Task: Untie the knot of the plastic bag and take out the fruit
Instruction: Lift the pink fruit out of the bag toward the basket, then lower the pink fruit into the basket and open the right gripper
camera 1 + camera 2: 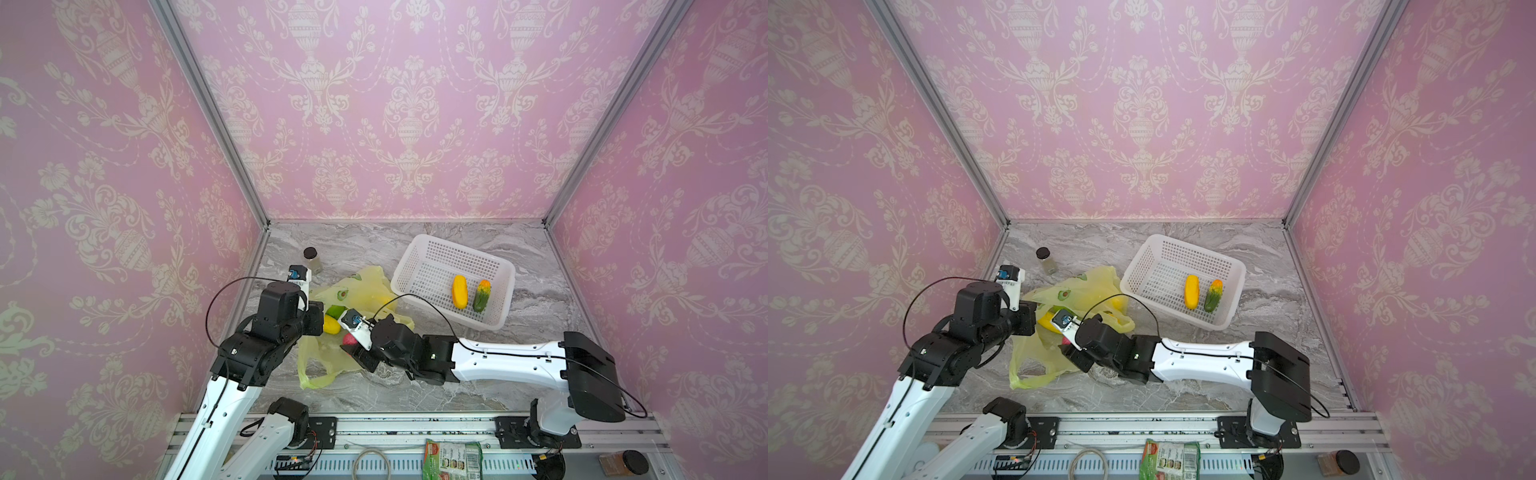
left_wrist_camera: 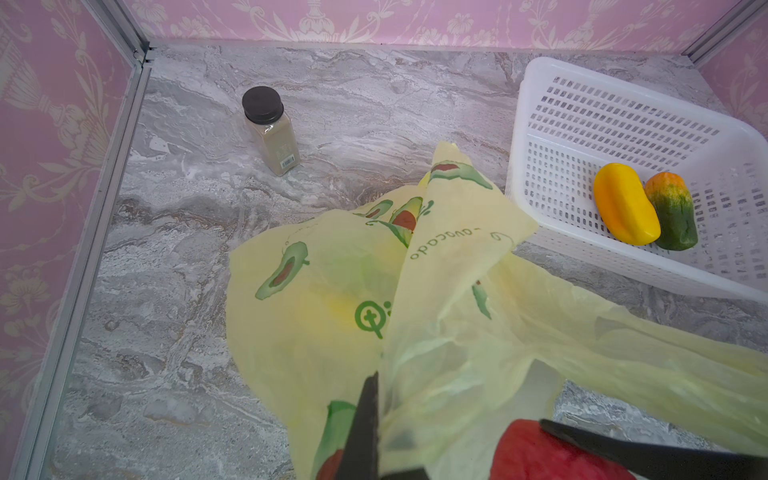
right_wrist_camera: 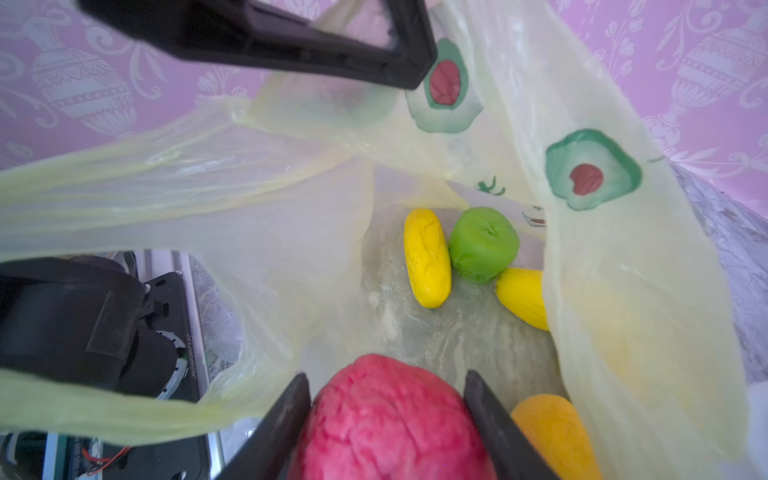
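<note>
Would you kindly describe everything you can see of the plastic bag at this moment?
The plastic bag is thin, translucent yellow-green film printed with avocados and the word avocado. It lies crumpled on the table, untied and open, beside the basket, one handle loop trailing toward the front. The left gripper pinches a raised fold, holding the mouth up. The right gripper reaches inside, jaws against a pink fruit. A yellow fruit, a green fruit and more lie inside.

Bag showing translucent yellow-green, carrying green avocado prints. Ball showing pink. Basket showing white; oblong glowing yellow, piece fading orange into green. Counter showing grey marbling. Walls wearing pink-cream damask.
</note>
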Controlling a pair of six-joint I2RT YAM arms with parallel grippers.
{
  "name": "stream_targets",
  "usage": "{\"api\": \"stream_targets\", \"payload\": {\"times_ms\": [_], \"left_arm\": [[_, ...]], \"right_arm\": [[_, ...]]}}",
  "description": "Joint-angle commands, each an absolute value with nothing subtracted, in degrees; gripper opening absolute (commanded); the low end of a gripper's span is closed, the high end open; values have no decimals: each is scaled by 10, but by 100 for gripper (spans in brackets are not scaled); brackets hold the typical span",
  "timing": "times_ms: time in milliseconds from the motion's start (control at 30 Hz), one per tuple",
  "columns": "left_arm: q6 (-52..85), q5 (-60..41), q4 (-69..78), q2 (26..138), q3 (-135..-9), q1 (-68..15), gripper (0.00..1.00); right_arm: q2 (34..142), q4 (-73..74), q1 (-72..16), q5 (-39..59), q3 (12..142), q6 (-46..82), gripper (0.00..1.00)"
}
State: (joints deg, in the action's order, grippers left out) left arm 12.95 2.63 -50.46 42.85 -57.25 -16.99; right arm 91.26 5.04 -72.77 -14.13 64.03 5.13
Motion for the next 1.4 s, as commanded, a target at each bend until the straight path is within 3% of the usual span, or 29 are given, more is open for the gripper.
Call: {"api": "stream_targets", "payload": {"times_ms": [0,233,367,433,600,767,967,1233,1367], "left_arm": [[133,17,-504,425,-569,-165,0],[134,27,-505,431,-569,-161,0],[134,31,-506,429,-569,-158,0],[133,24,-505,427,-569,-158,0],[134,32,-505,428,-569,-157,0],[134,19,-506,427,-570,-157,0],[139,44,-509,420,-570,-166,0],[150,93,-522,453,-574,-242,0],[150,101,-518,440,-570,-244,0]], "right_arm": [[840,52,-734,-207,611,67,14],[658,22,-726,-315,529,117,18],[567,-24,-672,-291,505,163,15],[543,-54,-648,-323,502,179,11],[523,-94,-564,-348,483,222,13],[608,-118,-436,-262,512,277,12],[780,-39,-338,-244,550,281,14],[1013,-58,-318,-228,748,252,8],[1052,-27,-317,-203,756,248,16]]}}
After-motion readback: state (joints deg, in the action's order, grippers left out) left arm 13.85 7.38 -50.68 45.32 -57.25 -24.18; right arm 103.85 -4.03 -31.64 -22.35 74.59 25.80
